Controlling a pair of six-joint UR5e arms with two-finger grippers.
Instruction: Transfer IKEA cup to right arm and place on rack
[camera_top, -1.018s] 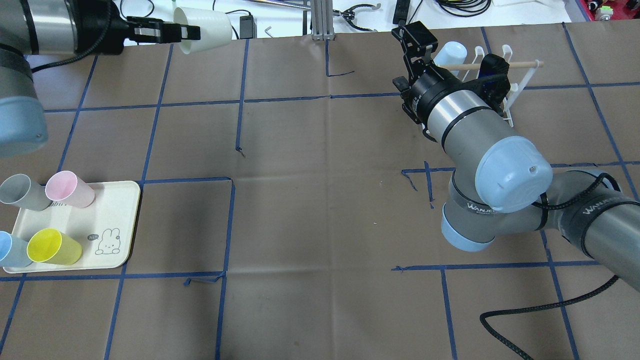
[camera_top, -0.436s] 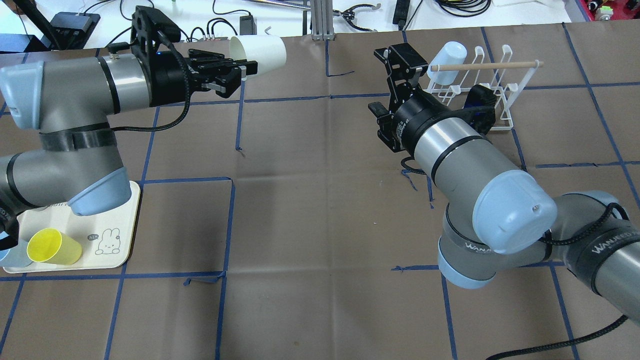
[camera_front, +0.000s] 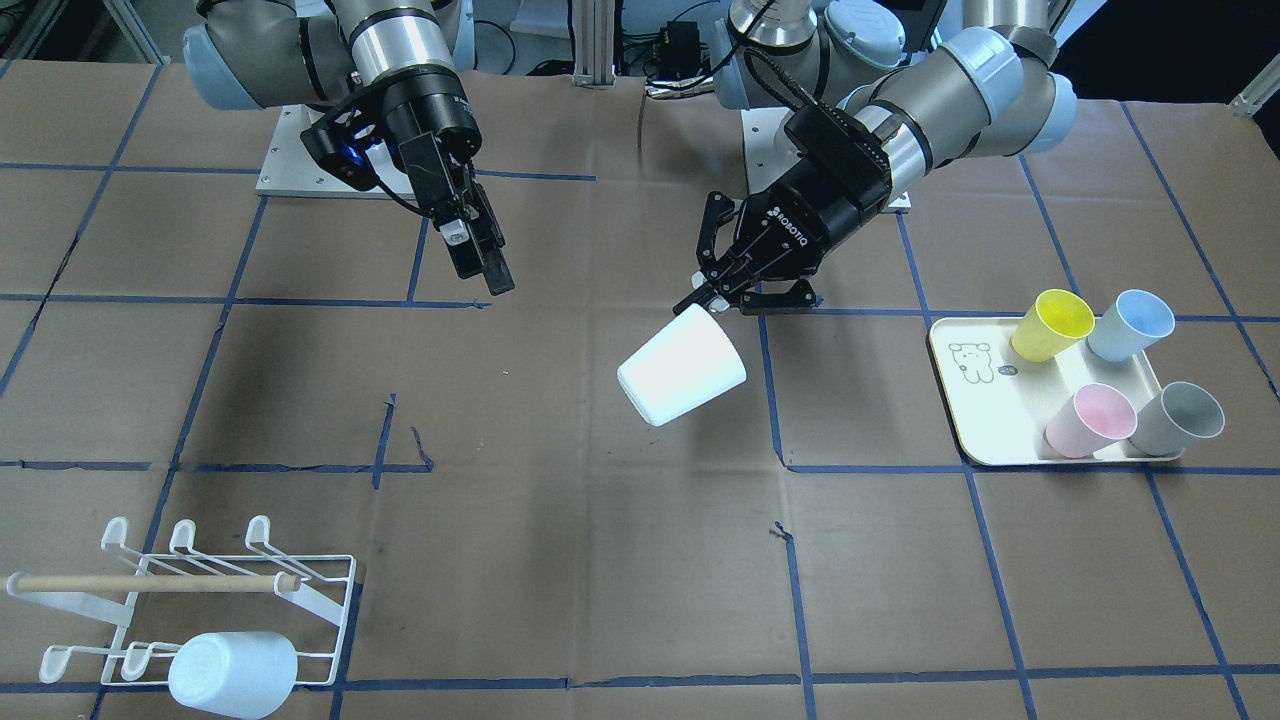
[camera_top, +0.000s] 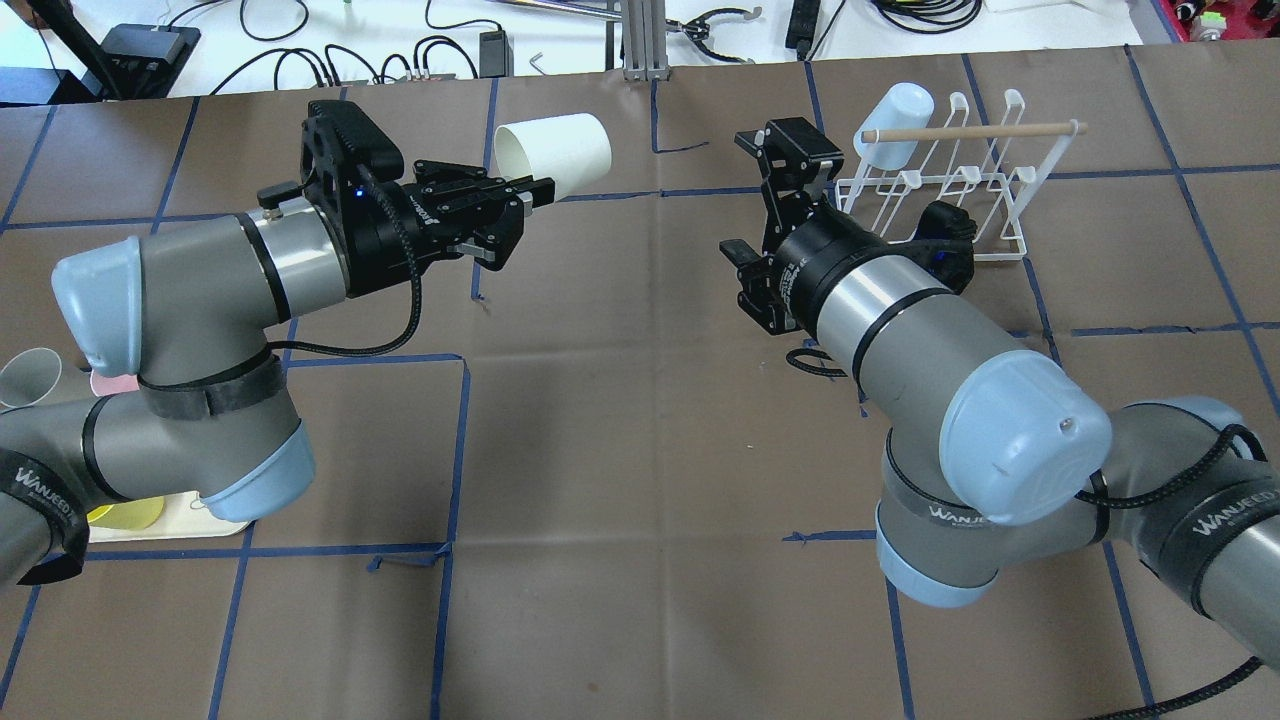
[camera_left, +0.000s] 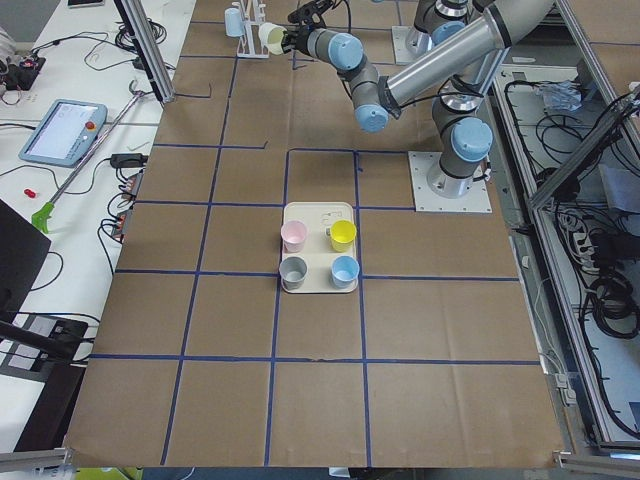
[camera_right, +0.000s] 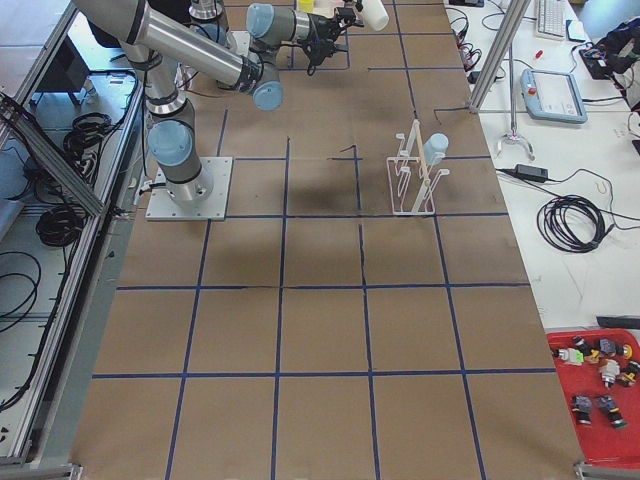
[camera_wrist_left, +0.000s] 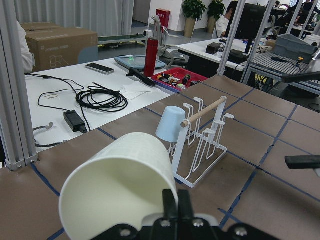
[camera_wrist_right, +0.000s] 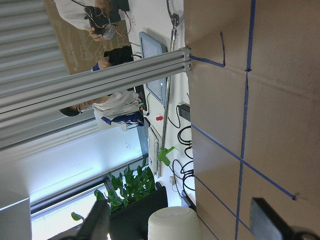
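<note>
My left gripper (camera_top: 532, 188) is shut on the rim of a white cup (camera_top: 553, 158) and holds it on its side in the air, base toward the middle of the table. The cup also shows in the front view (camera_front: 682, 366) and looms large in the lower left of the left wrist view (camera_wrist_left: 120, 190). My right gripper (camera_front: 482, 262) hangs open and empty, apart from the cup. Its two fingers (camera_wrist_right: 97, 222) stand wide in the right wrist view, with the cup (camera_wrist_right: 175, 222) far off between them. The white wire rack (camera_top: 960, 190) stands behind my right arm and carries a pale blue cup (camera_top: 895, 122).
A cream tray (camera_front: 1000, 440) on my left side holds a yellow cup (camera_front: 1050, 322), a blue cup (camera_front: 1130, 322), a pink cup (camera_front: 1090, 418) and a grey cup (camera_front: 1180, 418). Brown paper with blue tape lines covers the table. Cables lie beyond the far edge.
My left arm has swung toward the table's middle, carrying the white cup with it. My right arm has drawn back from the rack and turned toward the cup.
</note>
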